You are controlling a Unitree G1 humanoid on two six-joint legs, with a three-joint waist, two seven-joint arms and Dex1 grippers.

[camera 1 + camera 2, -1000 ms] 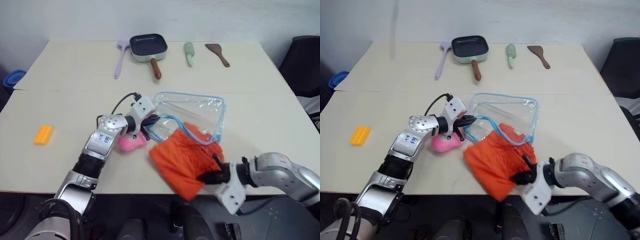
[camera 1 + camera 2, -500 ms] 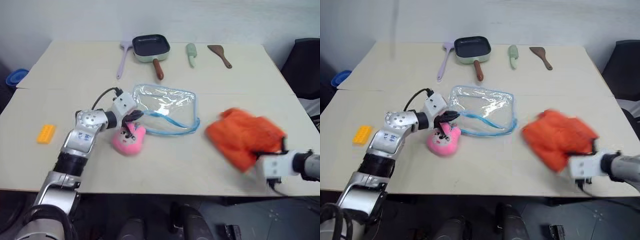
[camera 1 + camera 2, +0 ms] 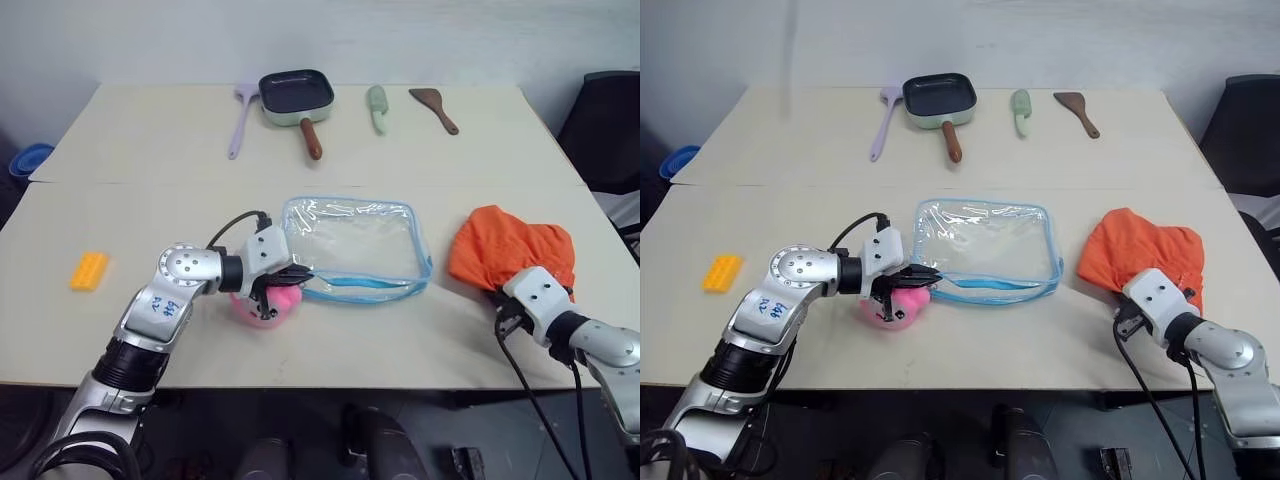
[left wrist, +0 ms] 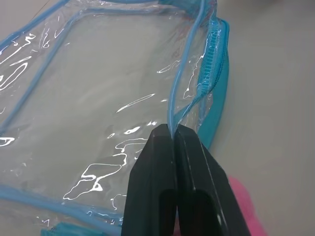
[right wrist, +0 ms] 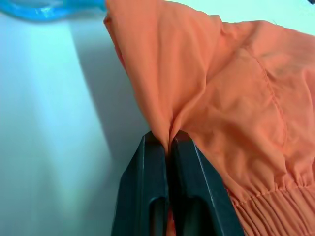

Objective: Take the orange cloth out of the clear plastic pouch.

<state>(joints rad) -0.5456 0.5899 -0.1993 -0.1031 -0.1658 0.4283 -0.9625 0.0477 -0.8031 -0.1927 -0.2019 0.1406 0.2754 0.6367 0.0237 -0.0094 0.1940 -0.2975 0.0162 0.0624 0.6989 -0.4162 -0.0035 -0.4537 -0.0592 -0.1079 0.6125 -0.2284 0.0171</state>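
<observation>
The clear plastic pouch [image 3: 355, 240] with light-blue zipper edging lies flat mid-table and looks empty. My left gripper [image 4: 173, 129] is shut on the pouch's blue edge at its near left corner, just above a pink plush toy [image 3: 268, 305]. The orange cloth [image 3: 512, 247] lies bunched on the table to the right of the pouch, apart from it. My right gripper [image 5: 169, 137] is shut on a fold at the cloth's near edge. In the eye views the cloth hides its fingertips.
A yellow toy brick [image 3: 88, 270] lies at the left. Along the far edge are a lilac spatula [image 3: 240, 120], a dark pan [image 3: 297, 92], a green utensil [image 3: 378, 105] and a brown spatula [image 3: 435, 107]. A black chair [image 3: 610, 120] stands off the right side.
My right gripper has drawn the orange cloth out of the pouch and carried it to the right. The pouch has dropped flat. My left gripper has pulled back a little with the pouch's edge.
</observation>
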